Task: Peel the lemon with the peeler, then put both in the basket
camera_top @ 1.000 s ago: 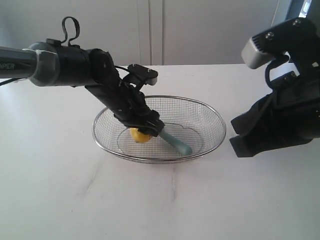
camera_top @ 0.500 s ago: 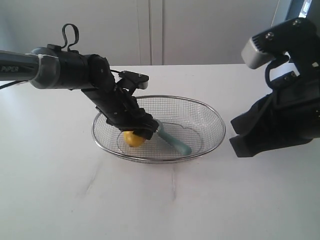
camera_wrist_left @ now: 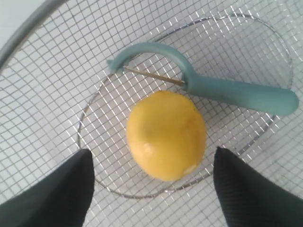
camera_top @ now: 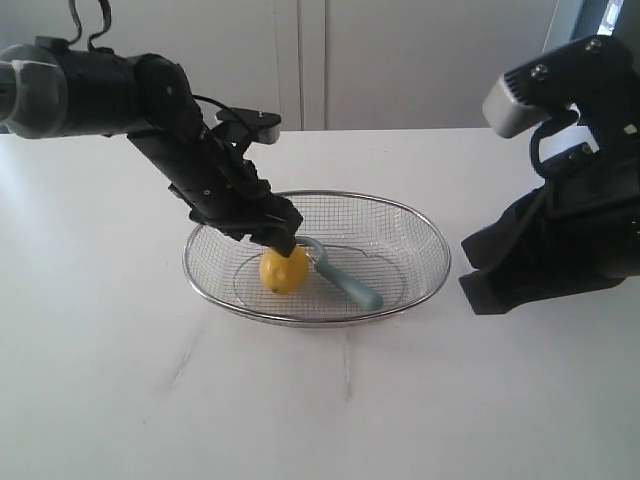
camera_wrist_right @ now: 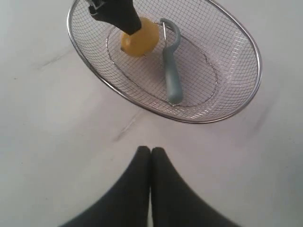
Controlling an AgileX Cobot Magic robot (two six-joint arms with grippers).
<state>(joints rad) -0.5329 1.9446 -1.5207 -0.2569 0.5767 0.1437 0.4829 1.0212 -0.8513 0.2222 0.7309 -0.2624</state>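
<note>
Yellow all over on the sides that show, the lemon (camera_top: 284, 270) (camera_wrist_left: 165, 135) (camera_wrist_right: 139, 41) sits on the mesh floor of the basket (camera_top: 437, 247) (camera_wrist_left: 23, 26) (camera_wrist_right: 258, 71), toward its left half in the exterior view. Whether any skin has been cut away cannot be told. The peeler (camera_top: 350, 283) (camera_wrist_left: 236, 92) (camera_wrist_right: 171, 71) lies flat in the basket just beside the lemon, on its right in the exterior view. Its curved head and thin metal blade are at the lemon's side, so close that contact cannot be ruled out. Its pale teal handle points away across the mesh toward the basket's near right rim.

Above the lemon hangs the left arm (camera_top: 110, 90), angled down from the upper left of the exterior view. The left jaws are open. In the left wrist view the two dark fingertips (camera_wrist_left: 61, 189) stand one on each side of the lemon, with bare mesh showing between each tip and the fruit, so neither touches it.

The basket stands on the white bench (camera_top: 300, 400) (camera_wrist_right: 47, 142). To its right in the exterior view, apart from the rim, the right arm (camera_top: 570, 230) hangs over the bench. The right jaws are closed, the black fingers (camera_wrist_right: 139, 170) pressed flat against each other above bare bench, near the basket's rim.
</note>
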